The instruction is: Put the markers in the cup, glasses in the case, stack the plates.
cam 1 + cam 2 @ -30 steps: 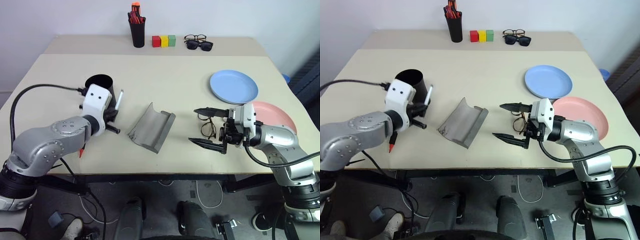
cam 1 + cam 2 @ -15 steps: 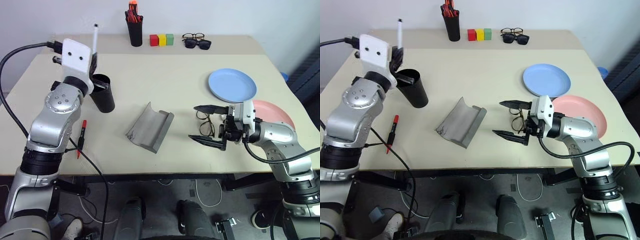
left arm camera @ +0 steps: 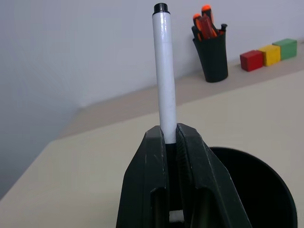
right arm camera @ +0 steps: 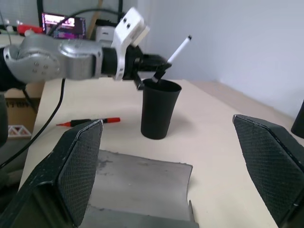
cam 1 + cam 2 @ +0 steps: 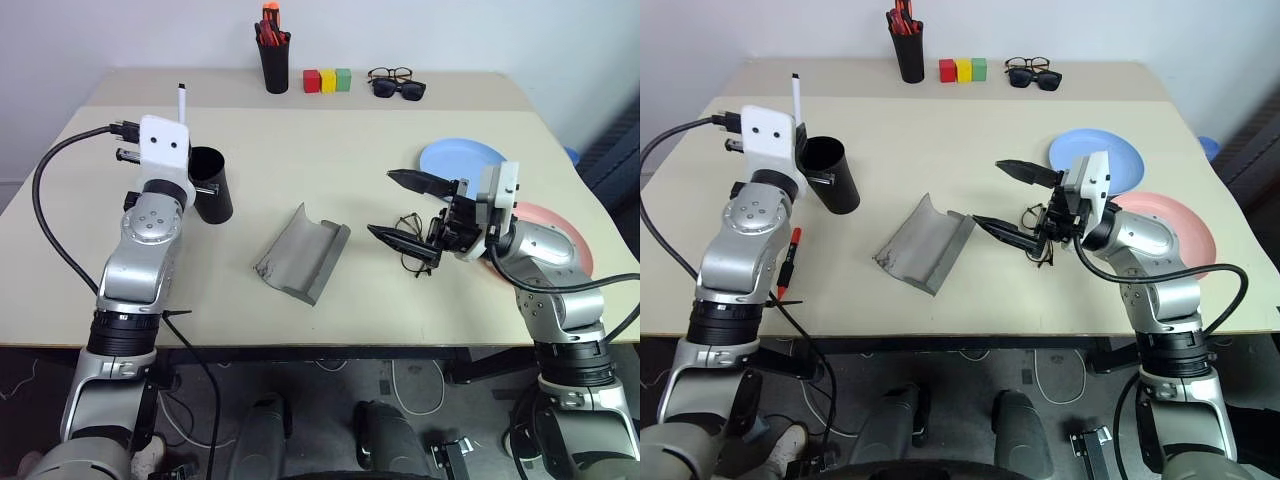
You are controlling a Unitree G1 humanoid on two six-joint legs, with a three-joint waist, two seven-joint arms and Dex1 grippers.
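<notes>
Over the cup [image 5: 830, 175], your left gripper [image 3: 171, 142] is clamped on the white marker [image 3: 164, 71], pointing up; release off-centre and it could bounce off the rim. Your right gripper [image 5: 408, 208], spread wide and empty, hangs above the glasses [image 5: 412, 240] beside the open case [image 5: 302, 253]; closing crooked could bend them.

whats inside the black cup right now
Nothing that can be seen: the cup shows a dark, empty-looking mouth, though its bottom is hidden. The white marker is clamped in the left pincer above the rim, not inside.
</notes>
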